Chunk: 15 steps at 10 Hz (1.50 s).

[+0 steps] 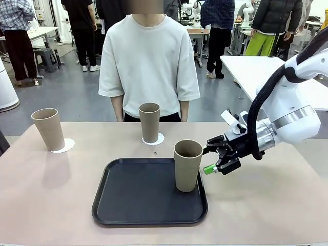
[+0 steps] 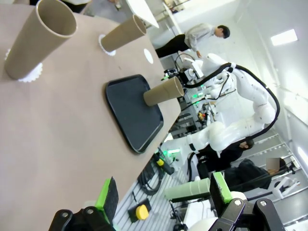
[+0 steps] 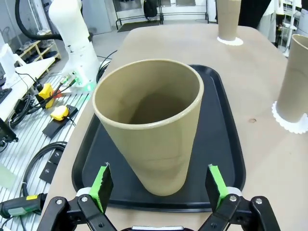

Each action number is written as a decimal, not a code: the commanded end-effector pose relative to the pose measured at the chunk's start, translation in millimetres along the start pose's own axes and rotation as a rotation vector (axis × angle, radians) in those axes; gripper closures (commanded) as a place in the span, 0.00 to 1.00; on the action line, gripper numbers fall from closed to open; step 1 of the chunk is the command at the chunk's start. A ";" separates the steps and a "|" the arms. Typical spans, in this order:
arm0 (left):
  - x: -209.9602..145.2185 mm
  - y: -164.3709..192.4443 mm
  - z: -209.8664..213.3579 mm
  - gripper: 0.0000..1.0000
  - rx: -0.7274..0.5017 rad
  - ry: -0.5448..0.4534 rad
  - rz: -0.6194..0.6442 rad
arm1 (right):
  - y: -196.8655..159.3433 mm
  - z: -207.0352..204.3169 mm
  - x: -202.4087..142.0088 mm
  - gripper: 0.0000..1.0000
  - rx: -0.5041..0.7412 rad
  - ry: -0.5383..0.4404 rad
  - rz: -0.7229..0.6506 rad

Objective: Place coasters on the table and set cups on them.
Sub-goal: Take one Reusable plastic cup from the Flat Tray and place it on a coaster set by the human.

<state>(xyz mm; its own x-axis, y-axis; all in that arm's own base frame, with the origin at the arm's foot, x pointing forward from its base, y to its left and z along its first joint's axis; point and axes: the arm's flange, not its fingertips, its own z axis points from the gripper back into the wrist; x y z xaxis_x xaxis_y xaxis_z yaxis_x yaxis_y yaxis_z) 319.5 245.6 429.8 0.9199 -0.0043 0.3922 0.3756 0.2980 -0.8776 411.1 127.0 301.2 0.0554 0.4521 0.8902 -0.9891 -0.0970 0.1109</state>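
Your right gripper (image 1: 214, 160) is spread wide, just beside the tall tan-brown tumbler (image 1: 187, 165) standing on the black rounded-square tray (image 1: 138, 205), fingers either side, not touching it. Two more tan tumblers sit on white lacy paper doilies on the beige table (image 1: 266, 205): one far left (image 1: 48, 129), one mid-table (image 1: 149, 122) before the person in white (image 1: 148, 56). Your left gripper (image 2: 163, 198) is spread too, holding nothing.

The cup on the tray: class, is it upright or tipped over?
Upright. The cup stands on its base on the black tray, open mouth upward; the right wrist view looks down into it.
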 end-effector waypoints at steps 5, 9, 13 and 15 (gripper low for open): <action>-0.5 -0.8 2.2 0.00 0.000 -0.007 -0.005 | 2.2 -10.4 -25.2 0.00 0.046 -0.100 0.044; -0.5 -0.8 2.2 0.00 0.000 -0.007 -0.005 | 1.0 -23.9 -32.6 0.00 0.011 -0.116 0.079; -0.5 -0.8 2.2 0.00 0.000 -0.007 -0.005 | -0.2 -16.3 -29.4 0.00 0.012 -0.104 0.048; -0.5 -0.8 2.2 0.00 0.000 -0.007 -0.005 | -0.2 -16.3 -29.4 0.00 0.012 -0.104 0.048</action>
<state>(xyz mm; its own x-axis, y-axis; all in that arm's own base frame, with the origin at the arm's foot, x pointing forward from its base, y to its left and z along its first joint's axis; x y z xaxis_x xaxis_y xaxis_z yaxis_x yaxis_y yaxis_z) 319.5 245.6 429.8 0.9199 -0.0043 0.3922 0.3756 0.2981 -0.8775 409.3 128.2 270.4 0.0517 0.3646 0.9297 -0.9917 -0.0912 0.0909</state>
